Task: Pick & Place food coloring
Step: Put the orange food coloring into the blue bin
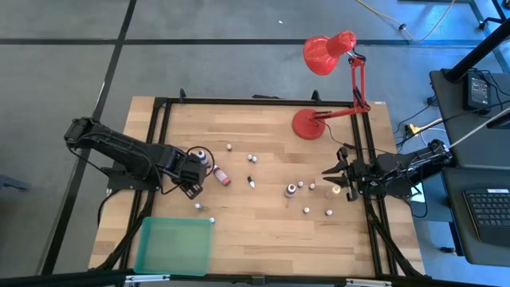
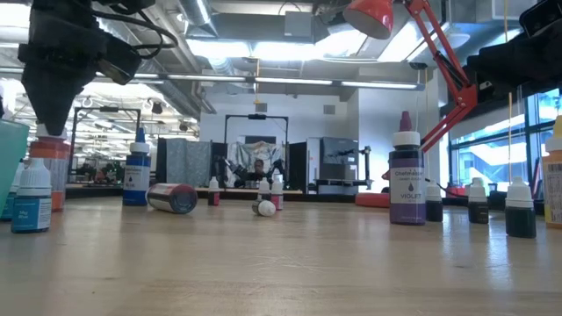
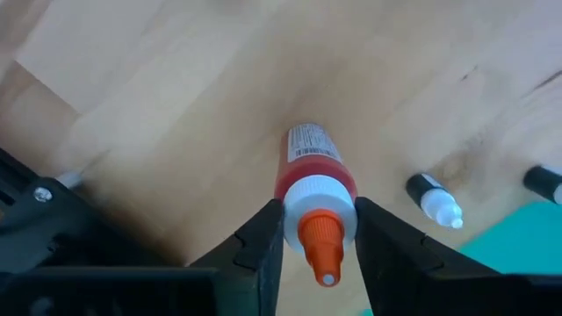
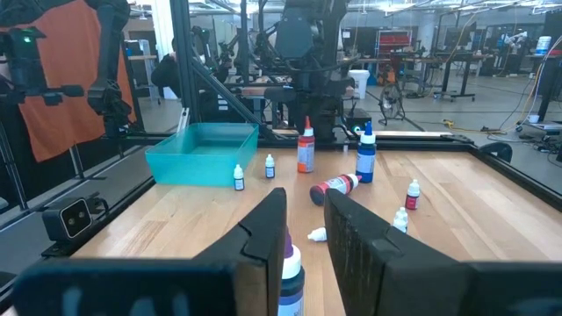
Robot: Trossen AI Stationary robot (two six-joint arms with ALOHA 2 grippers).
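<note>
An orange-red food coloring bottle (image 3: pixel 309 167) with a white collar and orange tip stands upright on the wooden table (image 1: pixel 263 231). My left gripper (image 3: pixel 319 219) hangs over it, pointing down, shut on it; in the low view the gripper (image 2: pixel 51 105) tops the bottle (image 2: pixel 54 171). At the table's right edge my right gripper (image 4: pixel 305 228) stays level, partly open, with nothing between its fingers. A blue bottle (image 4: pixel 365 154) stands beside the held one, and a red bottle (image 4: pixel 337 186) lies on its side. My left gripper pinches the bottle's white collar (image 3: pixel 297 204), just under the orange tip, between its two fingers (image 3: pixel 263 237). The fingers come from above, pointing down. The bottle stands upright with its base on the table.
A translucent green tray (image 1: pixel 175 243) sits at the near left corner. Two tiny bottles (image 1: pixel 198 206) stand between it and my left gripper. A violet bottle (image 1: pixel 291 190) and several small ones are scattered mid-table. A red desk lamp (image 1: pixel 307 123) stands at the far right.
</note>
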